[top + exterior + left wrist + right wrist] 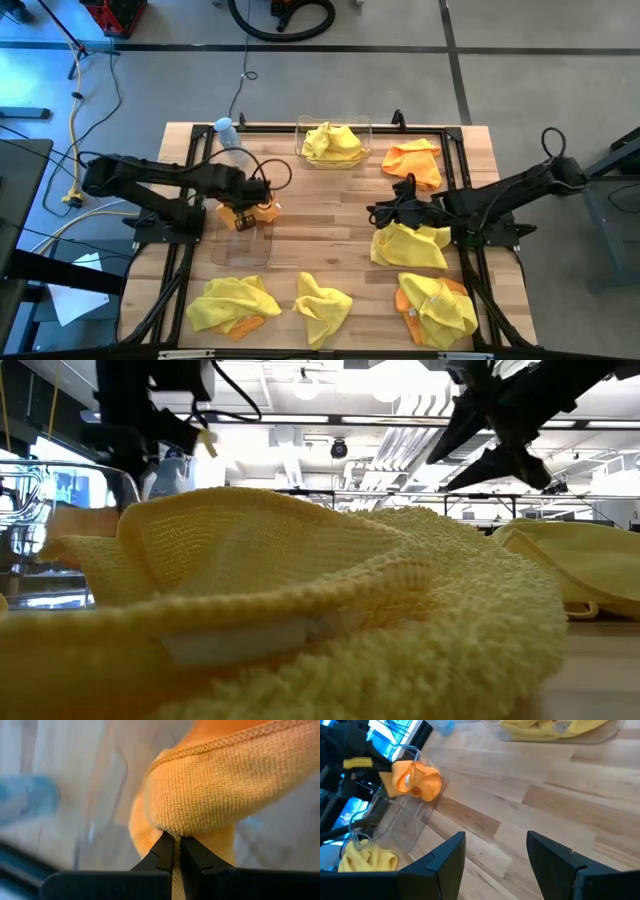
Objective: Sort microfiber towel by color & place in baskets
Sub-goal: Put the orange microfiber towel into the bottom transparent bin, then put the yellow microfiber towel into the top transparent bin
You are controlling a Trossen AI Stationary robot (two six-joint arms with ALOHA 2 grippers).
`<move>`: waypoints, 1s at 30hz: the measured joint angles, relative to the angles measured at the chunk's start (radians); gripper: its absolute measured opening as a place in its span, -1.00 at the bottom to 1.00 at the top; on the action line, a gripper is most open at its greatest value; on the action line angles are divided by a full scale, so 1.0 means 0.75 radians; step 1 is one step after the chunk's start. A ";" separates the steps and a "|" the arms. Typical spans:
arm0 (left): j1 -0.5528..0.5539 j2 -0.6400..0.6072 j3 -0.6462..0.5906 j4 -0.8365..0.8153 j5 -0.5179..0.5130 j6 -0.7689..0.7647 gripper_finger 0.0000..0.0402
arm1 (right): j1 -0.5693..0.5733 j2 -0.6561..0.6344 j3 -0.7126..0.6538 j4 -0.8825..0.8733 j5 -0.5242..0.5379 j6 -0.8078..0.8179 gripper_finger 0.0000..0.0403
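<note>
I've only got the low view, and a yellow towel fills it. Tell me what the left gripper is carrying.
Observer: The left gripper is shut on an orange towel.
Operator: Say where it is.
Observer: Above the clear basket on the table's left side; nothing lies in that basket yet.
Operator: Report the other basket.
Observer: The far basket holds a yellow towel.
Operator: Give me the right gripper.
Observer: The right gripper is open and empty, above bare wood beside another yellow towel.
</note>
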 joint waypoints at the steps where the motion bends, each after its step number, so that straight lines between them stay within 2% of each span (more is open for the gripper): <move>1: 0.022 0.000 -0.016 0.044 0.000 0.033 -1.00 | 0.000 0.016 0.000 0.019 0.000 0.006 0.02; 8: 0.116 0.000 -0.047 0.146 0.029 0.128 -0.86 | 0.000 0.076 0.000 0.076 0.001 0.072 0.02; 15: 0.143 -0.001 -0.046 0.136 0.132 0.132 -0.49 | 0.000 0.076 0.000 0.076 0.029 0.073 0.02; 19: 0.143 -0.016 0.000 0.034 0.150 0.159 -0.33 | -0.001 0.076 0.000 0.076 0.060 0.073 0.02; 26: 0.141 -0.119 0.108 -0.118 0.149 0.145 -0.27 | -0.002 0.076 0.000 0.076 0.172 0.073 0.02; 30: 0.141 -0.219 0.125 -0.127 0.149 0.099 -0.27 | -0.016 0.076 0.000 0.074 0.177 0.061 0.02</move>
